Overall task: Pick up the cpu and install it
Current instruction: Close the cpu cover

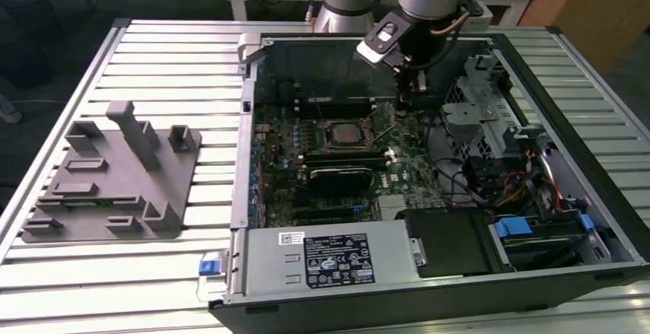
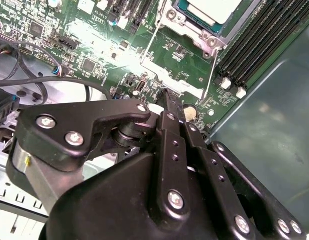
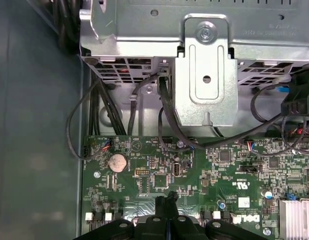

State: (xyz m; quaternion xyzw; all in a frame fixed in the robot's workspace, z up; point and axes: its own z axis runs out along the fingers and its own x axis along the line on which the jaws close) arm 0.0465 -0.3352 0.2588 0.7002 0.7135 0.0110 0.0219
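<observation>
Cpu lies seated in the black-framed socket on the motherboard, just beside the claw. The claw's fingers are pressed together, holding nothing. Inside the open computer case, a metal drive cage and black cables stand near the claw. A grey fixture block sits well apart on the worktop.

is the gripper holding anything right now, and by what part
Nothing seems held: the gripper is shut empty over the motherboard, and the cpu lies in its socket.
</observation>
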